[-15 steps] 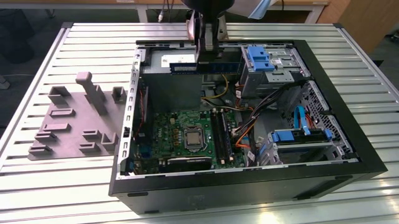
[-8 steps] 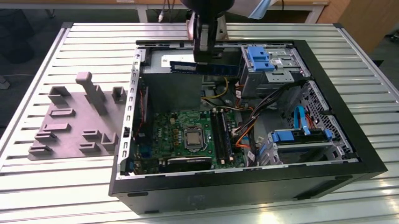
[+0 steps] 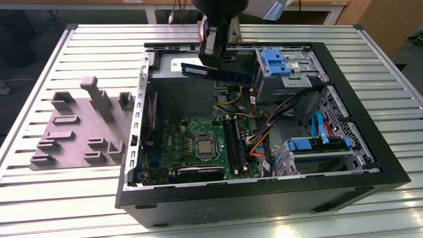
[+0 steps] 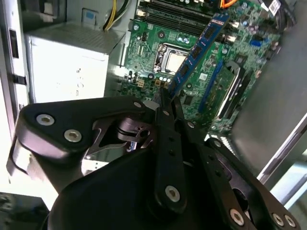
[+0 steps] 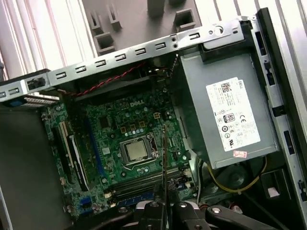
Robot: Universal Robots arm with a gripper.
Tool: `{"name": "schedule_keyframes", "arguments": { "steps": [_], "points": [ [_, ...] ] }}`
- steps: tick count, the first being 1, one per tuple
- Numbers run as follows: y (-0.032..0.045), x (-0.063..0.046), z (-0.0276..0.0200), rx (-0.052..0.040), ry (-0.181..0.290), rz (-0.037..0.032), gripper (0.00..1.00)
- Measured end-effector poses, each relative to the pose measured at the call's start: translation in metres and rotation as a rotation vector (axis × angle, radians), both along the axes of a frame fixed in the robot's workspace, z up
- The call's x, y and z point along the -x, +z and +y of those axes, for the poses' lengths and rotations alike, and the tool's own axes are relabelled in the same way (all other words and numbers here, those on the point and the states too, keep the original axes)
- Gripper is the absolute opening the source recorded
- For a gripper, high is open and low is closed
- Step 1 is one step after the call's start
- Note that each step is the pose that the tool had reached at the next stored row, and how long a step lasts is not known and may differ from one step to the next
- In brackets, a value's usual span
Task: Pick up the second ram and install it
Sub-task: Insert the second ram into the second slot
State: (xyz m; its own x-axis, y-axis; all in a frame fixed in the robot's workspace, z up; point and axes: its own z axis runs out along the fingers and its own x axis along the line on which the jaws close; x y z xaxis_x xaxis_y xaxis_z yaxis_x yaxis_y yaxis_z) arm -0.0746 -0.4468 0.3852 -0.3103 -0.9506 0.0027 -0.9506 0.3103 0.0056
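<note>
My gripper (image 3: 210,63) hangs over the back of the open computer case (image 3: 264,198), shut on the second ram (image 3: 218,73). The ram is a dark blue stick with black chips, held above the case in the exterior view. In the second wrist view the ram (image 4: 199,48) juts out from the fingertips (image 4: 165,103) over the green motherboard (image 4: 153,48). In the first wrist view it shows edge-on as a thin line (image 5: 164,163) above the gripper (image 5: 165,211). The long black memory slots (image 3: 235,144) lie on the motherboard (image 3: 191,139) well below the ram.
A grey power supply (image 5: 225,115) fills the case corner beside the motherboard. Blue drive caddies (image 3: 278,62) and orange and blue cables (image 3: 261,144) sit on the exterior view's right. A grey fixture plate (image 3: 79,129) lies on the slatted table (image 3: 66,198).
</note>
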Motion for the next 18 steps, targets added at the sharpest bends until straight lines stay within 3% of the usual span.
{"name": "schedule_keyframes", "arguments": {
  "steps": [18],
  "points": [
    [-0.0061, 0.0000, 0.0000, 0.0000, -0.327, 0.0000, 0.14]
  ]
}}
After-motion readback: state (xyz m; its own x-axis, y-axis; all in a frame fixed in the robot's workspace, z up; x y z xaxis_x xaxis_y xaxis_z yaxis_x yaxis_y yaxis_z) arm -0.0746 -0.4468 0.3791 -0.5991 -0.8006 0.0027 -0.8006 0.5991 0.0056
